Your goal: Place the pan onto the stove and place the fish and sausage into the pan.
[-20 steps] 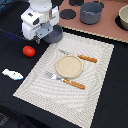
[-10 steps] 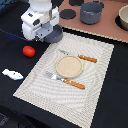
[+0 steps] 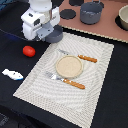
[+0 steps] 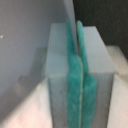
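The blue-grey pan (image 3: pixel 56 35) sits at the placemat's far corner, just in front of the stove (image 3: pixel 107 27), largely hidden by my white hand. My gripper (image 3: pixel 50 34) is down on the pan. In the wrist view the gripper (image 4: pixel 76 35) has its green pads (image 4: pixel 71 80) pressed together on a thin grey edge of the pan (image 4: pixel 30 45). The pan's handle is not visible. The red sausage (image 3: pixel 29 50) lies on the black table at the exterior view's left. The white fish (image 3: pixel 12 74) lies nearer the front, left of the placemat.
A larger grey pot (image 3: pixel 92 12) stands on the stove, with black burner discs (image 3: pixel 65 14) beside it and a bowl (image 3: pixel 123 17) at the right. The striped placemat (image 3: pixel 95 95) holds a tan plate (image 3: pixel 69 66), a knife (image 3: pixel 86 58) and a fork (image 3: pixel 67 81).
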{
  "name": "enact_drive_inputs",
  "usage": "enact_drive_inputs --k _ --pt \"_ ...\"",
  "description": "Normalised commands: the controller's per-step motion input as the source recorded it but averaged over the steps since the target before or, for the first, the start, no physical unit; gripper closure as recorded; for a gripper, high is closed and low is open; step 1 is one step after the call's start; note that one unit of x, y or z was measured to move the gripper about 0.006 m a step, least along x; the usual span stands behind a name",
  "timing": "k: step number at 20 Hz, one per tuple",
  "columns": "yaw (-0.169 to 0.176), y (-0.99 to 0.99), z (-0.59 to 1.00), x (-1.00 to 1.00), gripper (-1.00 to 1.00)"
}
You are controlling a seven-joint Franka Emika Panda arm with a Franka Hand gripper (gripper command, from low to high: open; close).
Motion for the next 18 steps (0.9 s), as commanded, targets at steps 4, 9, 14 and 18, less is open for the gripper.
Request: enact_drive_inputs --k 4,9,14,18 --pt "-0.116 0.0 1.0 0.0 1.0" --pt "-0.116 0.2 0.76 0.01 1.0" --pt "-0.071 0.68 0.25 -0.04 1.0" --pt "-0.007 0.79 0.24 -0.03 1.0"
